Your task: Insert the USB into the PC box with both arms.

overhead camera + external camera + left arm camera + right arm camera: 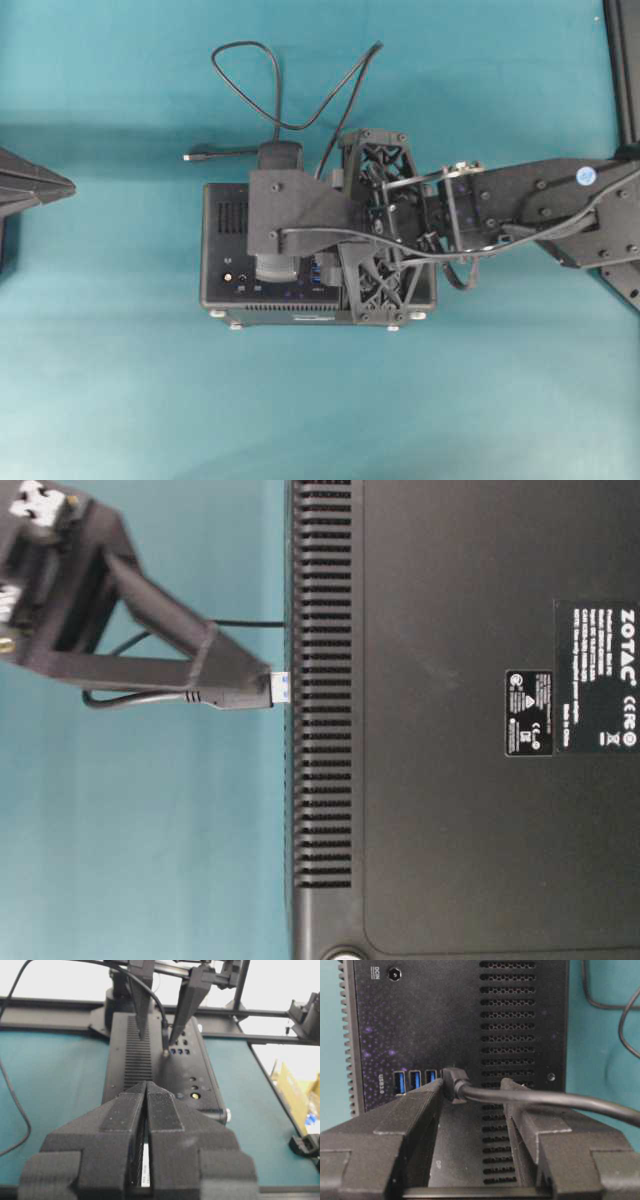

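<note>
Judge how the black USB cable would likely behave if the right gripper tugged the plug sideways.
The cable probably stays floppy: it lies in loose loops on the teal table, so it should trail rather than resist. Near the USB plug it bends in one smooth arc, hinting at a stiffer stretch there. It looks thin and likely light.

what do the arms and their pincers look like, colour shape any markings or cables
Both arms are matte black. The right arm is built of bolted plates with a round blue sticker and thin black cables looped along it. Each pincer, left and right, has two wedge-shaped fingers with open lattice framing and ribbed pads.
</note>
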Available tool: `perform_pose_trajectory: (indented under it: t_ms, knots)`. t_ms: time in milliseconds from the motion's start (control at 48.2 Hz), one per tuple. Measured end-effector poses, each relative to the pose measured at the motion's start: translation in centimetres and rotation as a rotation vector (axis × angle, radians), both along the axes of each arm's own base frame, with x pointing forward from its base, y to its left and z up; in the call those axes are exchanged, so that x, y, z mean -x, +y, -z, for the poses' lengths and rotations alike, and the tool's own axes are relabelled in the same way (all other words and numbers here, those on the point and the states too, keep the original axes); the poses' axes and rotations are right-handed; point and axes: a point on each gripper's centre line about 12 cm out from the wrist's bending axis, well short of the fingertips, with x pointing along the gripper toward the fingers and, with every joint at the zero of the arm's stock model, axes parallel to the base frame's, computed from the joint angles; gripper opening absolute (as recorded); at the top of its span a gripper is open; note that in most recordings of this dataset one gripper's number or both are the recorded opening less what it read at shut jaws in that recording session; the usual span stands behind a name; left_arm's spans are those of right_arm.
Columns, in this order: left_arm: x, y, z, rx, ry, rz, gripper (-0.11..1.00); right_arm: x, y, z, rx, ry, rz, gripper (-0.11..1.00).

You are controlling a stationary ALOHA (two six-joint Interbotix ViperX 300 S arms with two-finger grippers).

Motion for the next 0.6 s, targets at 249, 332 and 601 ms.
perform_pose_trajectory:
  t_ms: [249, 332, 601]
  knots:
    - [0.0, 0.0, 0.1, 0.000, 0.002, 0.000, 0.00, -0.3, -0.2, -1.1, -0.006, -0.029, 0.007, 0.49]
    - [0.0, 0.0, 0.0, 0.000, 0.000, 0.002, 0.00, -0.3, -0.2, -1.2, -0.006, -0.029, 0.007, 0.45]
    - [0.0, 0.0, 0.1, 0.001, 0.003, 0.000, 0.00, -0.1, -0.2, -1.1, -0.010, -0.014, 0.010, 0.23]
